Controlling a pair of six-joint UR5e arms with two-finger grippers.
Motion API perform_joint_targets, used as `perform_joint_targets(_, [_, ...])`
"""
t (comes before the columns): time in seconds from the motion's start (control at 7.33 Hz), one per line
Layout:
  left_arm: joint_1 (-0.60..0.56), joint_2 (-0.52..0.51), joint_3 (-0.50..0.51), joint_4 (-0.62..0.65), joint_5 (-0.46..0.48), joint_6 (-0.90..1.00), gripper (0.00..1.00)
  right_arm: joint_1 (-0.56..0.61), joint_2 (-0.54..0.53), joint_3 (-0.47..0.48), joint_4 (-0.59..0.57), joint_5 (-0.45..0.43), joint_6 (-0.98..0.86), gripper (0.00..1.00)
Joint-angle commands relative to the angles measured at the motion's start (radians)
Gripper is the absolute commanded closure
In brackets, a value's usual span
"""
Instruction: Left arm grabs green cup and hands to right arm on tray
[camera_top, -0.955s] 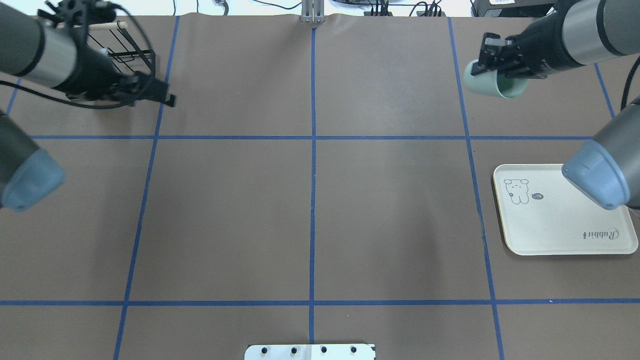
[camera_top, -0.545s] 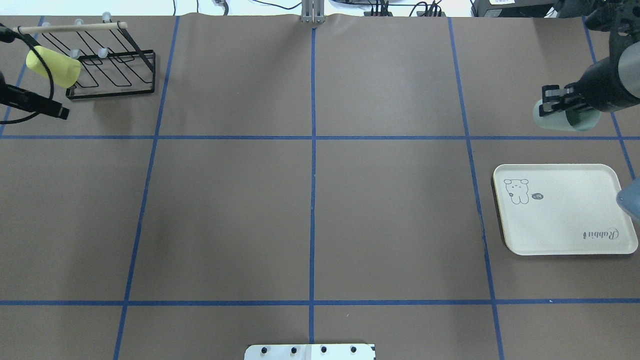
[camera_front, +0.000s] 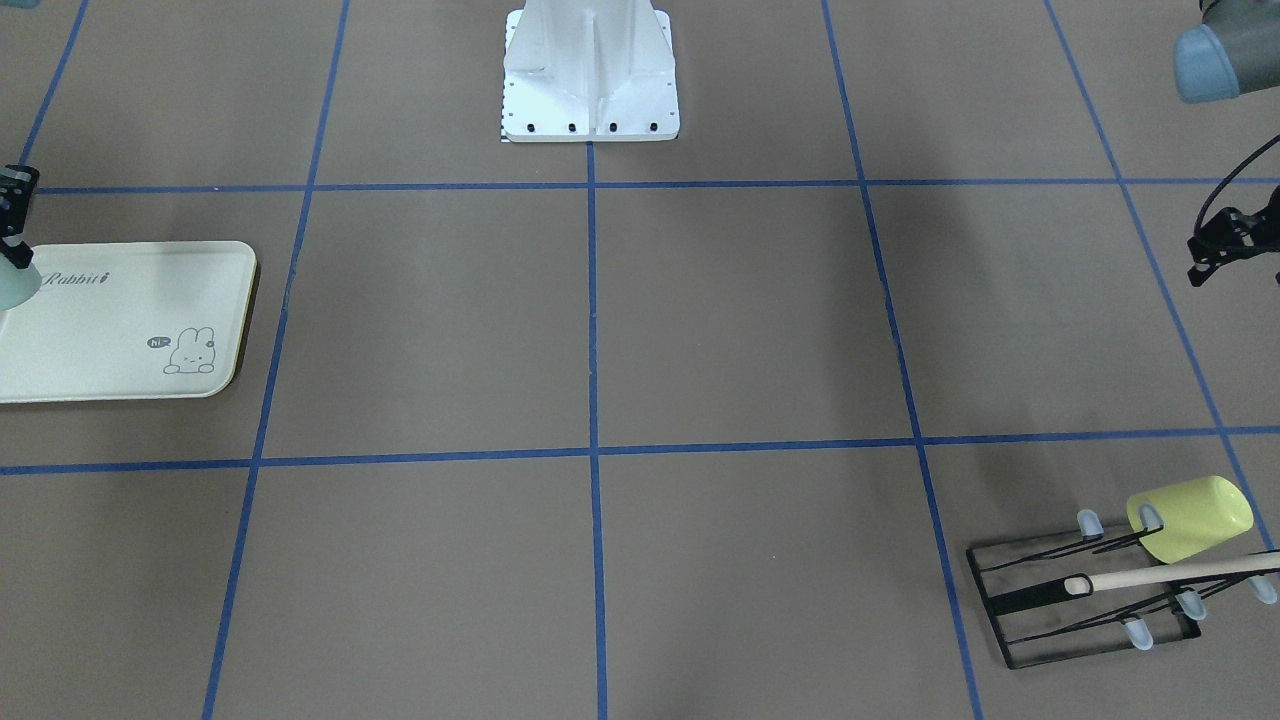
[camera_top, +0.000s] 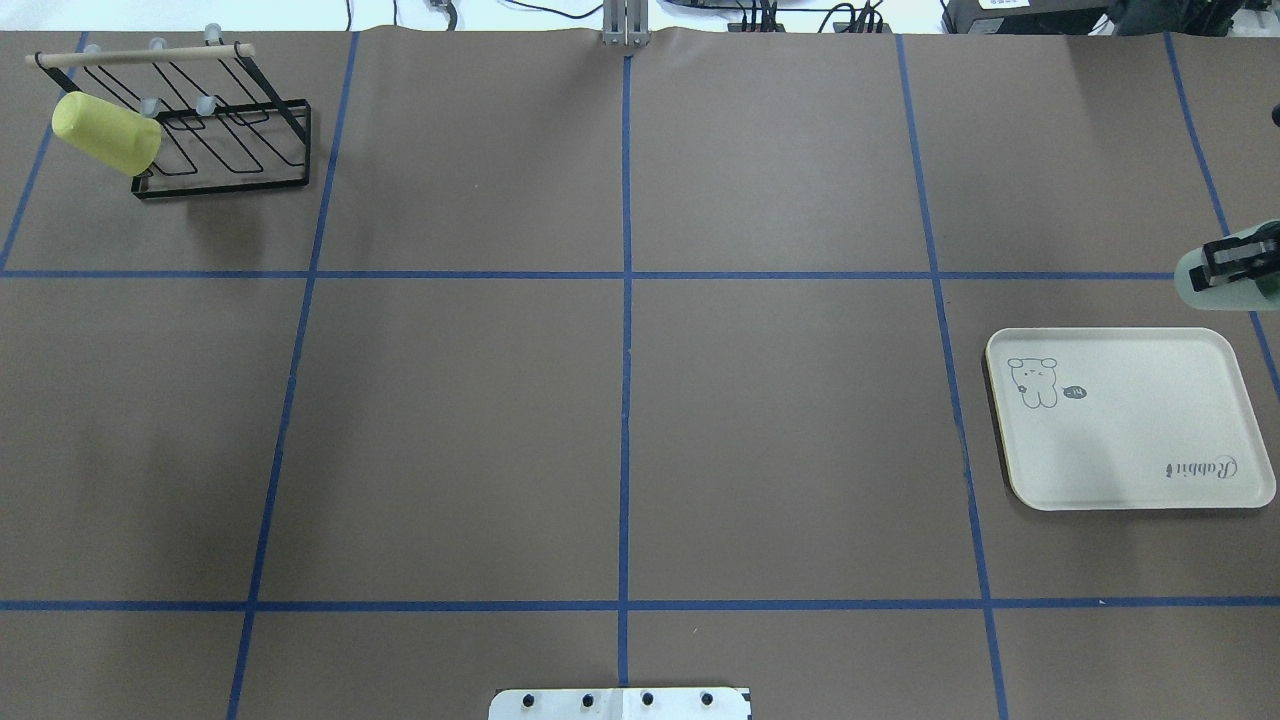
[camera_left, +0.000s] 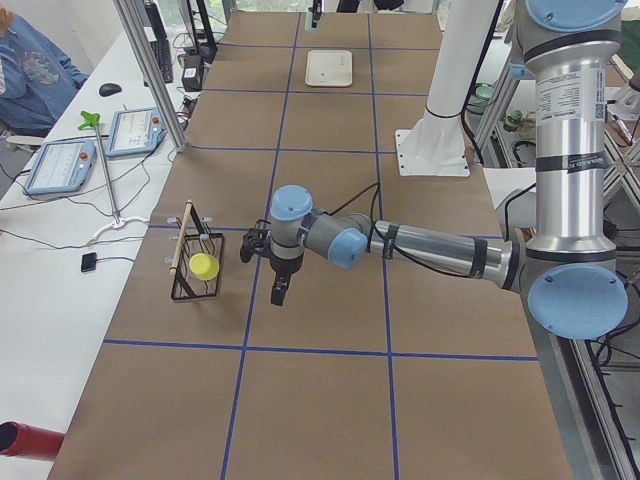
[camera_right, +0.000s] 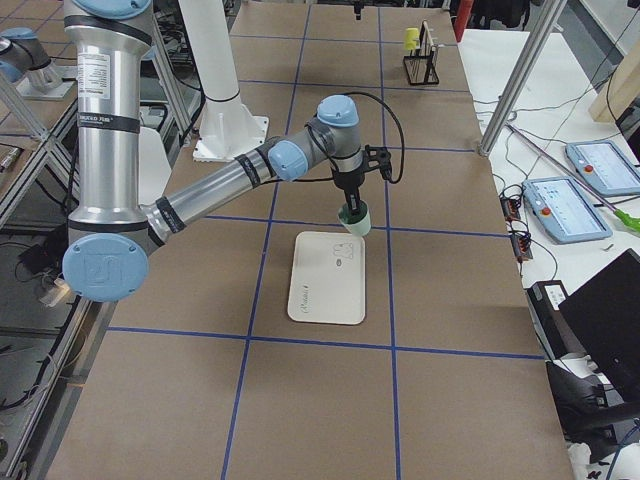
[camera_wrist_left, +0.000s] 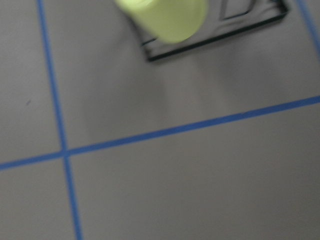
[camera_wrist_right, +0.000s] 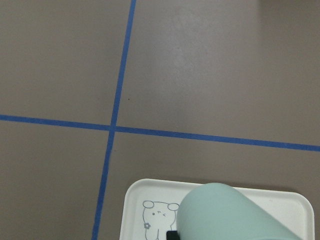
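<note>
- The handover looks finished: the right gripper (camera_top: 1238, 262) has its fingers clamped on the green cup (camera_top: 1190, 282), which hangs clear of the table at its right edge.
- The cup is close to the tray (camera_top: 1130, 450), about its far edge. The views disagree on whether it is over the tray or just beyond it.
- What is left, by my reading, is to lower the cup onto the tray and let go (nothing rests on the tray yet).
- The left gripper (camera_left: 281, 290) points down over the table's left side, near the rack (camera_top: 250, 182) in the far left corner. It carries nothing I can make out, but I cannot tell whether its jaws are apart or together.
- A yellow-green cup (camera_top: 105, 132) sits on that rack and is no part of this job.
- The tray reads "Rabbit" in script near one corner. At the opposite corner a line-drawn bunny has a small dark bubble that seems to say "hi".
</note>
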Motion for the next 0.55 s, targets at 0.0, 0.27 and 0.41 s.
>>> perform_joint_targets(0.0, [-0.142, 0.056, 0.084, 0.056, -0.006, 0.237, 0.0, 0.019, -0.101, -0.041, 0.148, 0.026, -0.049, 1.0])
perform_joint_targets(0.27, [-0.245, 0.092, 0.085, 0.12, -0.105, 0.362, 0.0, 0.013, -0.143, -0.112, 0.256, 0.023, 0.006, 1.0])
perform_joint_targets(0.41, [-0.25, 0.127, 0.078, 0.119, -0.121, 0.364, 0.0, -0.017, -0.173, -0.134, 0.3, 0.009, 0.029, 1.0])
